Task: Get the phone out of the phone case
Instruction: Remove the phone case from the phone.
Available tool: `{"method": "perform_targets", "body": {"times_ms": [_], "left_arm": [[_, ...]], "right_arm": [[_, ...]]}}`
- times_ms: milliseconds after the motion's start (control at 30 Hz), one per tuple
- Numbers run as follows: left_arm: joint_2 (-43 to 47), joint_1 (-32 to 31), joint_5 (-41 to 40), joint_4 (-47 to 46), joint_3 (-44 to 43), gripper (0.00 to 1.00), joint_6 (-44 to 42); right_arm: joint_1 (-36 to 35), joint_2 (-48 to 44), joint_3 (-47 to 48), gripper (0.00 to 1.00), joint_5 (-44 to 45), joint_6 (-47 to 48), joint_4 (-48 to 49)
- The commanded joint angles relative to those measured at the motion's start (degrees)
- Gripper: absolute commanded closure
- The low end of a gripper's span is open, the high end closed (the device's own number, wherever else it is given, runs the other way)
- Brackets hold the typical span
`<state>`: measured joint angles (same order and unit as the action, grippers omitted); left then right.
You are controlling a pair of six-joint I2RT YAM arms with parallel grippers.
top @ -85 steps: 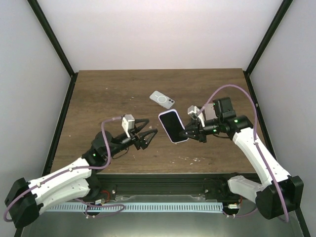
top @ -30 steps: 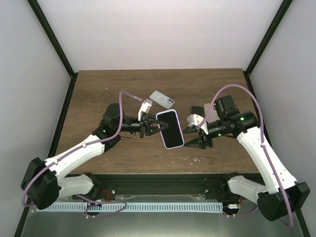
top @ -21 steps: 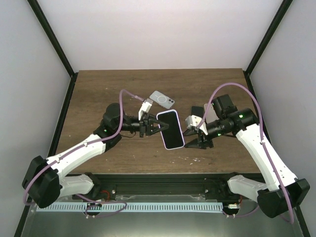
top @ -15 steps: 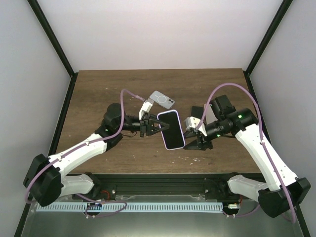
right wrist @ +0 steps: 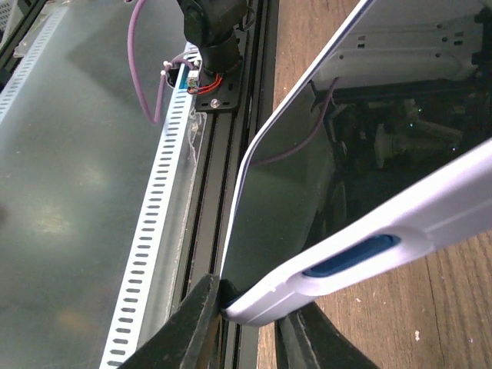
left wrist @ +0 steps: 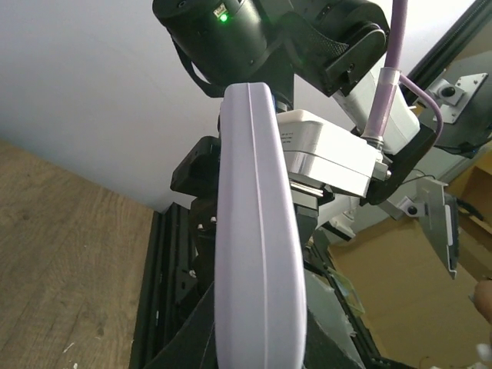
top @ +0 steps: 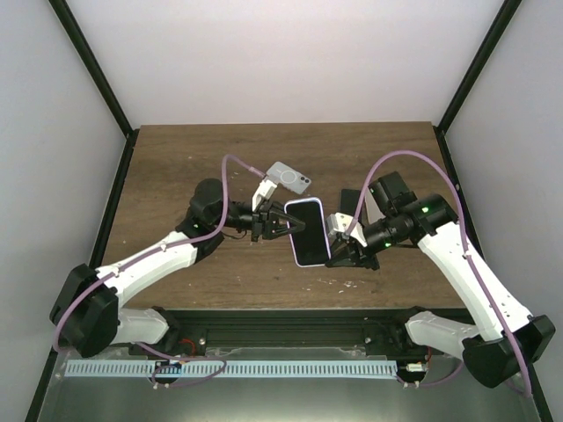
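Grippers from both arms meet on a black-screened slab phone [top: 308, 230] that sits inside its pale lilac plastic phone case [left wrist: 257, 231], the pair lifted above the middle of the brown wooden table [top: 176, 167]. The screen faces up, and the long axis runs from far to near with a slight lean to the right. The left gripper [top: 283, 223] reaches in from the left and is clenched on the left long edge of the pale lilac plastic phone case; in the left wrist view that edge rises straight up between its dark fingers. The right gripper [top: 336, 253] comes from the right and is pinched on the near right corner. In the right wrist view its two black fingertips [right wrist: 206, 315] close around the rounded lilac corner, with the glossy screen [right wrist: 292, 200] above them and a blue side button [right wrist: 350, 257] just along the rim. On the table just beyond the raised phone lies a light grey rounded slab with a ring on its face [top: 288, 177]. A black rectangular object [top: 349, 200] lies to its right, partly hidden by the right arm.
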<state>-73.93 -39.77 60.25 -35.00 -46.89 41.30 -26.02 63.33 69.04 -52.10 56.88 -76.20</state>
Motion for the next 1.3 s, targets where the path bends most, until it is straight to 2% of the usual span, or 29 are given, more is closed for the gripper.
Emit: {"method": "perform_targets", "body": {"times_ms": [0, 100, 400, 900, 1133, 1267], "left_arm": [[-1.61, -0.15, 4.97, -5.52, -2.10, 1.00, 5.96], [-2.15, -0.21, 6.40, -5.25, -2.76, 1.00, 6.95], [-2.62, -0.76, 8.70, 5.68, -6.41, 1.00, 3.95], [-3.58, -2.88, 11.17, 8.43, -7.98, 1.00, 4.97], [-3.85, -4.04, 11.29, 10.29, -8.55, 1.00, 3.81], [-3.52, -4.65, 11.08, 12.31, -8.64, 1.00, 2.51]], "right_arm": [[-0.82, -1.17, 2.33, 0.85, 2.44, 2.89, 4.09], [-1.03, -1.33, 2.60, 0.86, 4.34, 4.61, 5.64], [-2.36, -1.48, 3.23, 0.83, 9.28, 9.17, 8.41], [-2.46, -4.63, -2.29, 0.81, 15.39, 9.78, 16.64], [-2.39, -5.59, -4.26, 0.80, 15.53, 6.24, 21.04], [-2.23, -4.92, -4.31, 0.83, 15.95, -0.77, 25.80]]}}
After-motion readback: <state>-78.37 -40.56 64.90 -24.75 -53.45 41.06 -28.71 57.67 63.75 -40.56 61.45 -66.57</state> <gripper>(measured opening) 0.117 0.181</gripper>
